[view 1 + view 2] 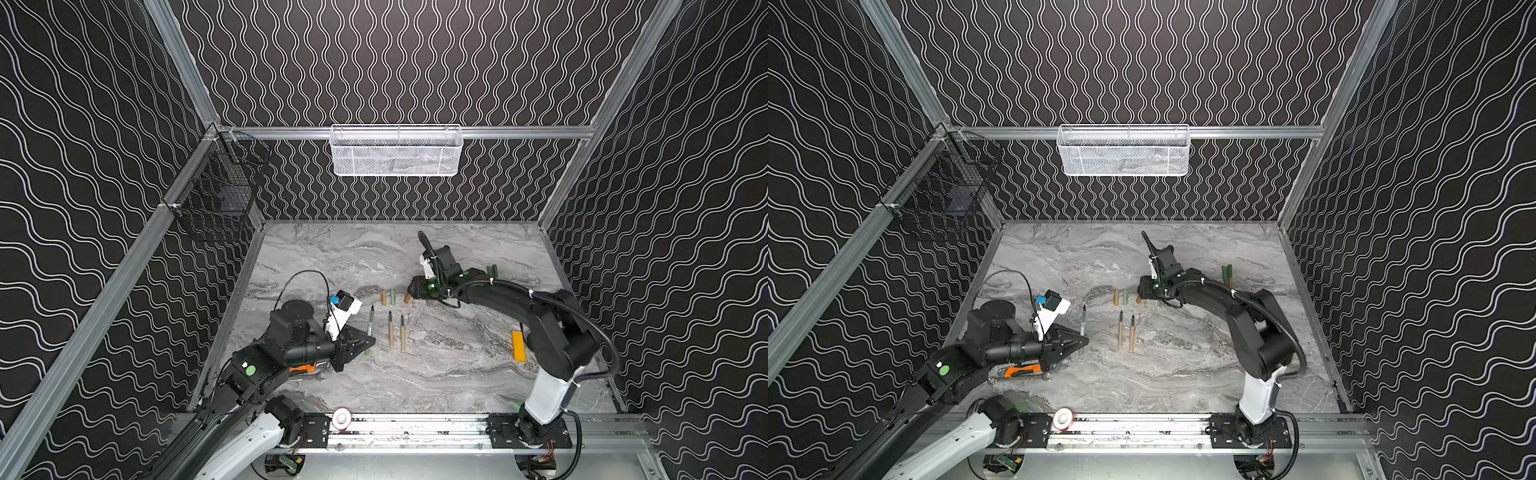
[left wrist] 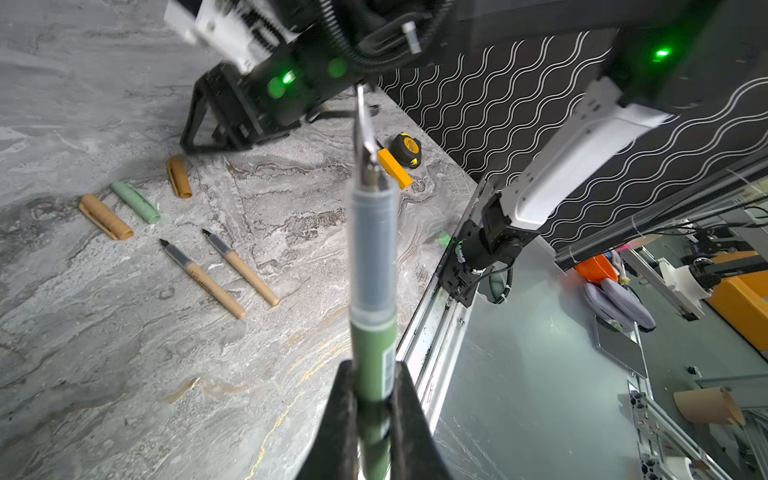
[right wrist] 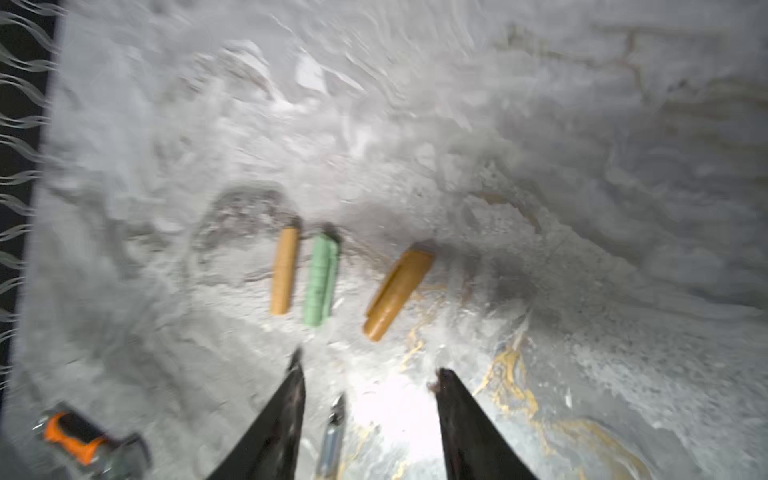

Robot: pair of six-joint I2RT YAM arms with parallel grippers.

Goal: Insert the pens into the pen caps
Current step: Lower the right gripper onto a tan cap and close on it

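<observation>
Green pen point(image 2: 372, 266) gripped; two tan pens point(image 2: 203, 279), three caps point(image 2: 136, 202) flat alongside.

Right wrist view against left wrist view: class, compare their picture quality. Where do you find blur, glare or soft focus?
Right wrist view: motion blur smears the whole frame, the green cap included, and glare whitens the table between the right gripper's open fingers. Left wrist view: the green pen in the left gripper looks soft up close; the two tan pens lie sharp.
</observation>
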